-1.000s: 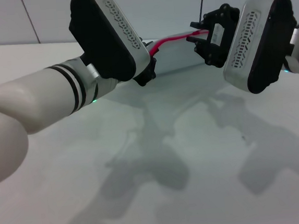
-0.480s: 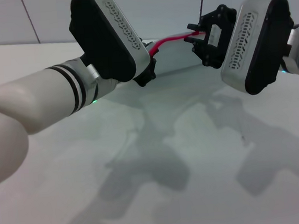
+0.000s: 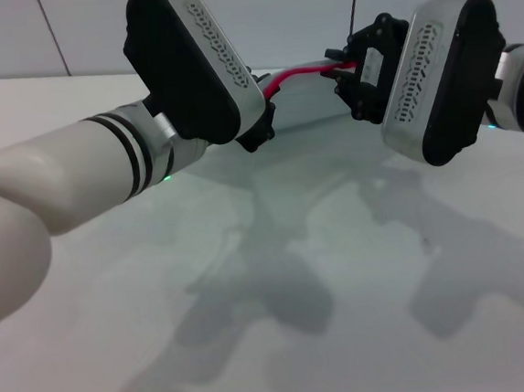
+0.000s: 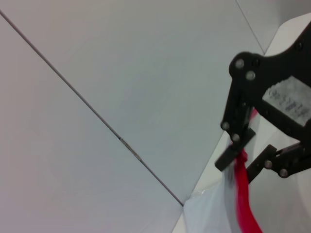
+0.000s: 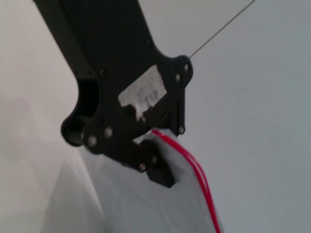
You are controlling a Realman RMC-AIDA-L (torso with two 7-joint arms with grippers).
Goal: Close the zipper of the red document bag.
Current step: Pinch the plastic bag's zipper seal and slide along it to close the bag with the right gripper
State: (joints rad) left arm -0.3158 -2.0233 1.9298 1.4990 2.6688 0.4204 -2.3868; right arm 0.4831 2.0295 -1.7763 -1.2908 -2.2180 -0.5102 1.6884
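The red document bag point(image 3: 307, 100) is held up off the table at the back, a pale translucent pouch stretched between both grippers. Its zipper point(image 3: 295, 75) runs as a thin red strip along the top edge. My right gripper point(image 3: 347, 67) is partly open around the zipper; the left wrist view shows this gripper point(image 4: 240, 158) around the red strip point(image 4: 243, 194). My left gripper point(image 3: 257, 123), partly hidden behind its own wrist, is shut on the bag's other end. In the right wrist view that gripper point(image 5: 155, 167) clamps the bag point(image 5: 136, 204) next to the zipper point(image 5: 199, 179).
The white table point(image 3: 298, 294) spreads below both arms, marked only by their shadows. A pale panelled wall point(image 3: 273, 11) stands close behind the bag. My bulky left forearm point(image 3: 59, 186) crosses the near left.
My right gripper has slid a little to the left along the zipper toward the left gripper, so less red strip shows between them. The left arm has stayed put.
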